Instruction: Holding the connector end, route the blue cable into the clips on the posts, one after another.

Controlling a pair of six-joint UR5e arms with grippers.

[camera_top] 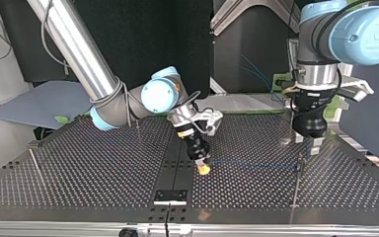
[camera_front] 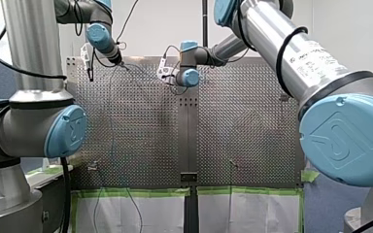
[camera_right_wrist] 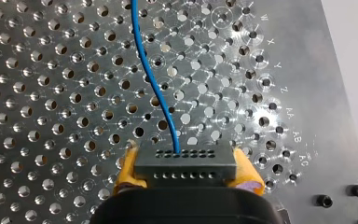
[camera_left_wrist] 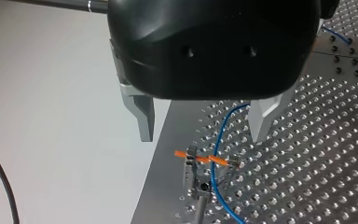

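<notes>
Perforated metal table point(camera_front: 243, 126) fills the right wrist view, with a thin blue cable point(camera_front: 111, 136) running from eleven toward six o'clock.

Top view: my right gripper point(camera_top: 204, 169) is at centre. My left gripper point(camera_top: 308, 143) is at three o'clock, by a slim metal post point(camera_top: 300, 160).

Left wrist view: the metal fingers point(camera_left_wrist: 142, 116) are spread wide over an orange-tabbed clip point(camera_left_wrist: 200, 161), which the cable crosses.

Right wrist view: the yellow pads point(camera_right_wrist: 128, 165) clamp the dark rectangular connector point(camera_right_wrist: 185, 163).

A clip post point(camera_left_wrist: 199, 189) stands just ahead of my left tool point(camera_left_wrist: 201, 122); free table point(camera_left_wrist: 307, 177) flanks it.

In the right wrist view the cable point(camera_right_wrist: 154, 88) leaves the picture ahead of the right gripper point(camera_right_wrist: 186, 179), whose yellow pads point(camera_right_wrist: 127, 170) show on both sides of the connector point(camera_right_wrist: 185, 163). In the left wrist view the left gripper point(camera_left_wrist: 203, 135) covers part of the cable, and the post point(camera_left_wrist: 198, 205) is cut off.
</notes>
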